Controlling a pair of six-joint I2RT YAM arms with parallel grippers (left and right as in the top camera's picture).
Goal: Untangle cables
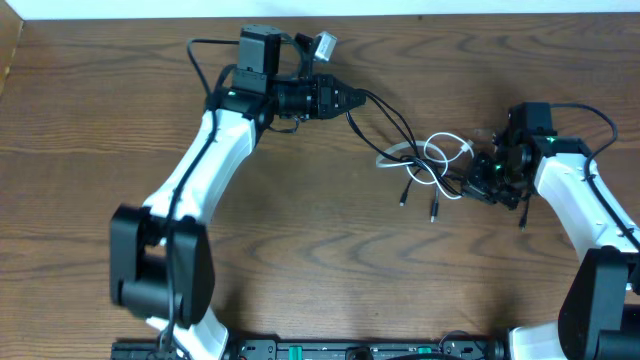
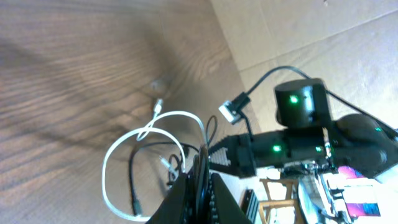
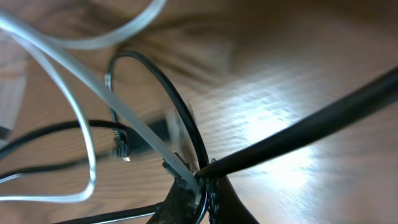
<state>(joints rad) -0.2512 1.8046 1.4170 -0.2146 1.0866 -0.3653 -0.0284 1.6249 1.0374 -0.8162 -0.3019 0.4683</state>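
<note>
On the table (image 1: 90,200), R side: cables (image 1: 430,165) in a knot. L gripper (image 1: 352,97) pinched shut on black cable (image 1: 400,120), R gripper (image 1: 472,185) clamped on the cables too, prob. to tug them apart.

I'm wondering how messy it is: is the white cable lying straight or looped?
Looped. The white cable curls in round loops on the table, crossing the black cables.

Right wrist view: the cables (image 3: 99,98) were blurred and ran off the picture's edges. Overhead view: their plug ends (image 1: 434,213) were small, but some could be told apart.
</note>
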